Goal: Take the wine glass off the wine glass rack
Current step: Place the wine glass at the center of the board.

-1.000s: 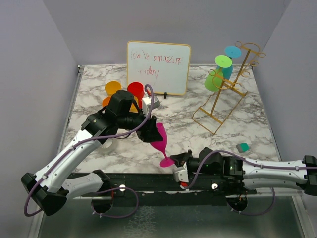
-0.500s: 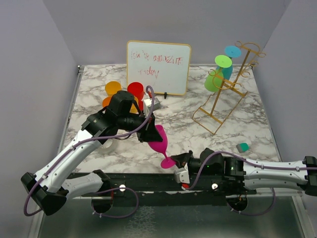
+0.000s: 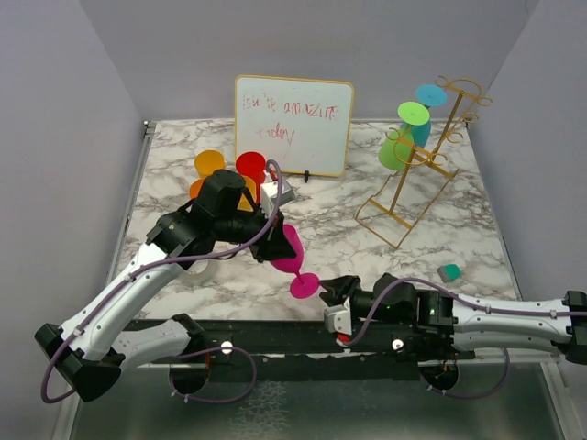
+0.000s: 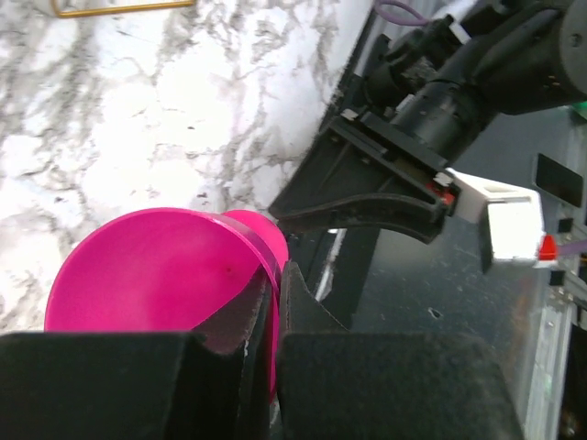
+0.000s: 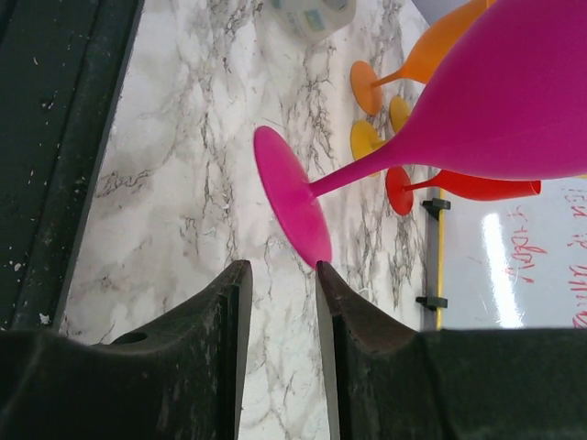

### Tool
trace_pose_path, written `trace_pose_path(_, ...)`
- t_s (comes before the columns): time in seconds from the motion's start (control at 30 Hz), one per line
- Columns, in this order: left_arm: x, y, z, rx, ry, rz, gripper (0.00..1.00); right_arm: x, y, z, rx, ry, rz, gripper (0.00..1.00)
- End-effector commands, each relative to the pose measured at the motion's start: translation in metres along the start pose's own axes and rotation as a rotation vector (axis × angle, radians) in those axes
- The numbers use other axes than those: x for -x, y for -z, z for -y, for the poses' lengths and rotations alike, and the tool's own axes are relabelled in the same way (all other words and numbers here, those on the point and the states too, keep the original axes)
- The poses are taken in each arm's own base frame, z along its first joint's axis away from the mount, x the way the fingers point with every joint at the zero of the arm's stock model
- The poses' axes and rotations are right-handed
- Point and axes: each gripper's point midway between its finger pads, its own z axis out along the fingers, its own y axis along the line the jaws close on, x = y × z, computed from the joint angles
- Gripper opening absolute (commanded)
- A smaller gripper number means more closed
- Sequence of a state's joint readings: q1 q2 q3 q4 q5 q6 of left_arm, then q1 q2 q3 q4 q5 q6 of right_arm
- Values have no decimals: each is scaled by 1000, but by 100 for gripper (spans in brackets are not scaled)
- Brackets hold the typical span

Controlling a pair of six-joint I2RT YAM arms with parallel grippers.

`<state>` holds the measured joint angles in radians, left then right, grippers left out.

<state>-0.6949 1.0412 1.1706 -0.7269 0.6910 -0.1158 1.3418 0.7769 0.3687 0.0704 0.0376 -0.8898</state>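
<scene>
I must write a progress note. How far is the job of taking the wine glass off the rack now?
Done: the pink glass is off the gold rack, held tilted over the table. In hand: the left gripper is shut on its bowl rim; the right gripper is open near its foot. Left: probably setting it down; a green glass and a blue glass hang on the rack.

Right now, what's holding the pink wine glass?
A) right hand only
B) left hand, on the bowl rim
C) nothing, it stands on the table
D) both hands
B: the left hand is shut on the bowl rim of the pink wine glass, while the right hand is open, and the foot lies just past its tips, not between them.
</scene>
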Motion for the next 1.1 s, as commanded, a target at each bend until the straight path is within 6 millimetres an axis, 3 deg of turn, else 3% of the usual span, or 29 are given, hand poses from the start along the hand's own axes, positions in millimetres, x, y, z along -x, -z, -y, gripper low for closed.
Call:
trace_pose_path(0.0, 17, 13, -23, 177, -50, 71, 0, 5, 5, 5, -43, -67, 22, 40)
trace_pose_path(0.23, 29, 16, -71, 427, -35, 107, 0, 13, 15, 22, -140, -256, 54, 43)
trace_pose_path(0.4, 43, 6, -101, 532, -8, 145, 0, 12, 36, 70, -421, -609, 50, 56)
trace_pose_path(0.57, 43, -9, -145, 672, 24, 123, 0, -5, 68, 111, -717, -942, -25, 74)
trace_pose_path(0.77, 41, -26, -194, 836, 38, 71, 0, -4, 83, 113, -769, -1194, -72, 75)
trace_pose_path(0.87, 48, -31, -205, 865, 28, 75, 0, 4, 87, 115, -758, -1302, -55, 75)
trace_pose_path(1.07, 55, -43, -217, 869, -4, 95, 0, 15, 102, 122, -749, -1358, -34, 77)
